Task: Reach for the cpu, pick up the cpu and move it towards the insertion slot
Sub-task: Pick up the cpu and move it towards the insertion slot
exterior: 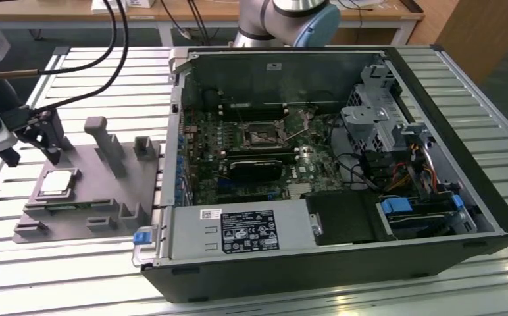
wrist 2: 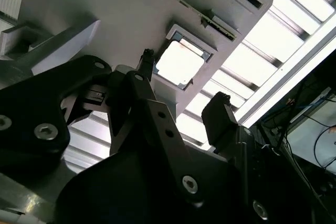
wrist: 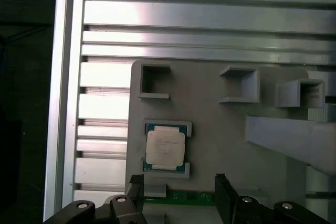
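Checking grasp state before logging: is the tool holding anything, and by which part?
Nothing is held. The tool is open and not touching the cpu, which lies flat in its pocket on the grey fixture.

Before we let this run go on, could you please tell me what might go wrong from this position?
The open gripper hangs near the cpu but does not look centred over it; a finger could land on the chip or its pocket rim.
The fixture's upright posts stand close by; a sideways move might clip them.
The insertion slot lies inside the case, behind its metal wall; a low carry could strike it.
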